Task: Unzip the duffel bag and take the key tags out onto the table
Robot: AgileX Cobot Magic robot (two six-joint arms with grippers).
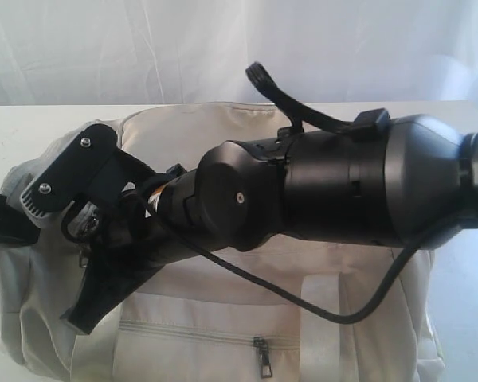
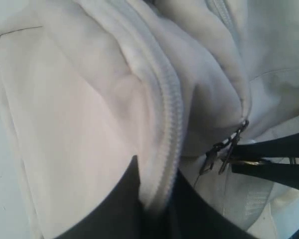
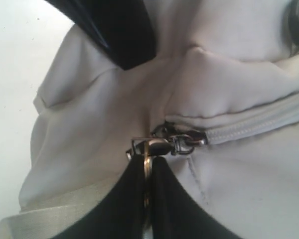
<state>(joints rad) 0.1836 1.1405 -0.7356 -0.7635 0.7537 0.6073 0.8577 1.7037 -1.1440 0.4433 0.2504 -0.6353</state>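
Note:
The cream duffel bag [image 1: 223, 318] lies on the white table [image 1: 16, 135], largely hidden by my right arm reaching across to its left end. My right gripper [image 3: 147, 162] is shut on the metal ring pull [image 3: 146, 149], which hangs from the slider at the end of the grey zipper [image 3: 254, 127]. That zipper looks closed. My left gripper [image 2: 154, 189] is shut on a fold of bag fabric along the zipper [image 2: 172, 124]. The right gripper's fingers [image 2: 274, 172] show beside the pulls [image 2: 224, 149]. The key tags are hidden.
A front pocket zipper with a dark pull [image 1: 263, 350] runs along the bag's near side. The right arm's black cable [image 1: 303, 298] loops over the bag. A white curtain [image 1: 223, 48] hangs behind the table. Bare tabletop shows to the left and right of the bag.

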